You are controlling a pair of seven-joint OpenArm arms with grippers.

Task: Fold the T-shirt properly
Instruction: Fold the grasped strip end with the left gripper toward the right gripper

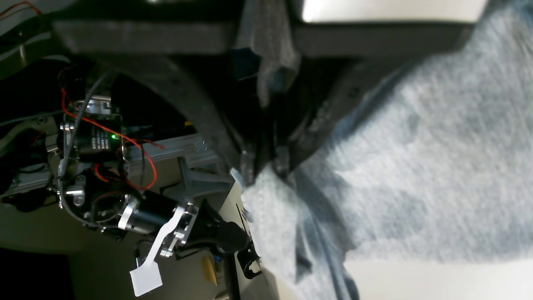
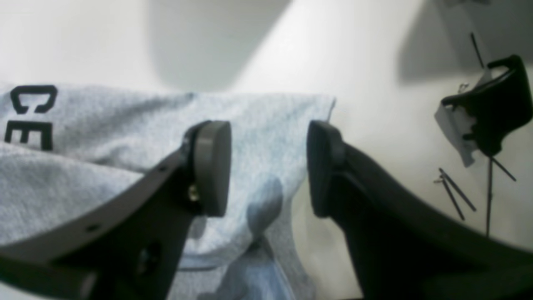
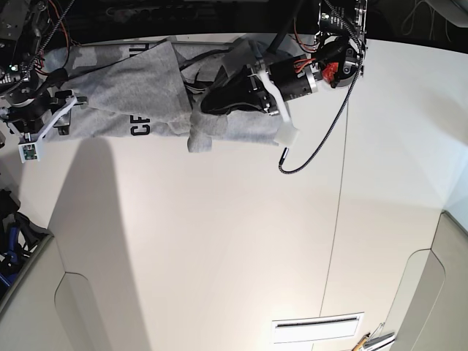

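The light heather-grey T-shirt (image 3: 124,95) lies crumpled along the table's far edge, with black lettering (image 3: 140,126) showing near its middle. My left gripper (image 3: 202,110) is shut on a bunched fold of the shirt at its right-centre. In the left wrist view the gripper (image 1: 263,168) pinches the grey cloth (image 1: 416,166), which hangs and spreads below. My right gripper (image 3: 73,102) is at the shirt's left end. In the right wrist view it (image 2: 266,166) is open, its pads apart above the shirt's edge (image 2: 104,125), with the letters "CE" (image 2: 29,116) at the left.
The white table (image 3: 219,241) stretches toward the near side. A black cable (image 3: 322,139) loops from the left arm to its wrist camera. A slotted white plate (image 3: 318,329) sits near the front edge. A black object lies at the right of the right wrist view.
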